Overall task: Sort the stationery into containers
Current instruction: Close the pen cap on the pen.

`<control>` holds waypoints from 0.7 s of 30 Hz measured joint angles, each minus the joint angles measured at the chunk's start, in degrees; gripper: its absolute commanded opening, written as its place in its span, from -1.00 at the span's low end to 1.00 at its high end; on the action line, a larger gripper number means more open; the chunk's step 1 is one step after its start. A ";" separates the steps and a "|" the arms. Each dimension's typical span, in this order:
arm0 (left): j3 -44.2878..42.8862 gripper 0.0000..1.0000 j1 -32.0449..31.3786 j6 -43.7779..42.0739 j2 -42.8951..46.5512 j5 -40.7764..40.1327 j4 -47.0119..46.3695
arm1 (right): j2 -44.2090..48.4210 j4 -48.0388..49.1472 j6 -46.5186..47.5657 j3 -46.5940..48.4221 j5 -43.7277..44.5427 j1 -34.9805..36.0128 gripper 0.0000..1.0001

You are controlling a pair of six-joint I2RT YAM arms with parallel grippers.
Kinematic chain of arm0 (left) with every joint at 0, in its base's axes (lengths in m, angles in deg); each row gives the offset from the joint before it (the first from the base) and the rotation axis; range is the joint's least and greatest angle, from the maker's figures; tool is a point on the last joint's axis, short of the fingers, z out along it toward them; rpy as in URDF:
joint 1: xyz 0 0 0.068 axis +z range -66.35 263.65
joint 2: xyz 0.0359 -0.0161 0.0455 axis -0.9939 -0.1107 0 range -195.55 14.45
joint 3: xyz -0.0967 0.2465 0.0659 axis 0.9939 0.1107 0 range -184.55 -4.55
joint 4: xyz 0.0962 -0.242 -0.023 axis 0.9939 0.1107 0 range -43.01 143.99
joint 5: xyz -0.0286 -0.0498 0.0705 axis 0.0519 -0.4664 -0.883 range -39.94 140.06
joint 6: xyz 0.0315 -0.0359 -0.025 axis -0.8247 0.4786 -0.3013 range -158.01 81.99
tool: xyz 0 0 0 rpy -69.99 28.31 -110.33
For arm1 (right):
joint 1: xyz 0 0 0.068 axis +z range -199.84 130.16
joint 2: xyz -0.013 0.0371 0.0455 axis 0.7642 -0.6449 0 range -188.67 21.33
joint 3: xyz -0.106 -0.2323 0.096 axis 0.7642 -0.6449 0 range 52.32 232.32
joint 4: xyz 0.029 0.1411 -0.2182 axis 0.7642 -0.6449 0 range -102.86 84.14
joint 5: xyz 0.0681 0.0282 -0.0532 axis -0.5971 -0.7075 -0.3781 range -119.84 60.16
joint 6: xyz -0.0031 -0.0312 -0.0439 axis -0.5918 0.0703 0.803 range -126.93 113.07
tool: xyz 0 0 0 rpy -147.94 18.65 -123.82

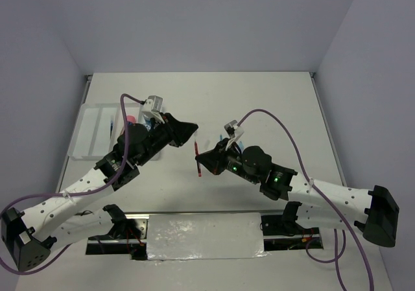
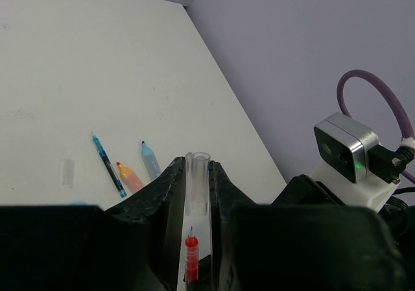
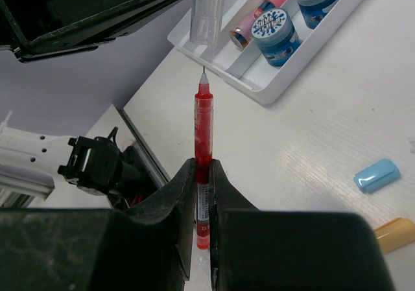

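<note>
The right hand (image 3: 202, 174), closed on the red pen (image 3: 203, 126), points its tip at the clear cap (image 3: 207, 12) pinched in the left hand (image 2: 196, 177), axes nearly collinear, just apart, above the table (image 1: 272, 103).
</note>
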 measured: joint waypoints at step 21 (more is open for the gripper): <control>2.14 -0.97 0.00 0.04 0.33 0.87 -2.08 | -0.24 -2.75 0.44 2.49 2.29 0.00 -1.00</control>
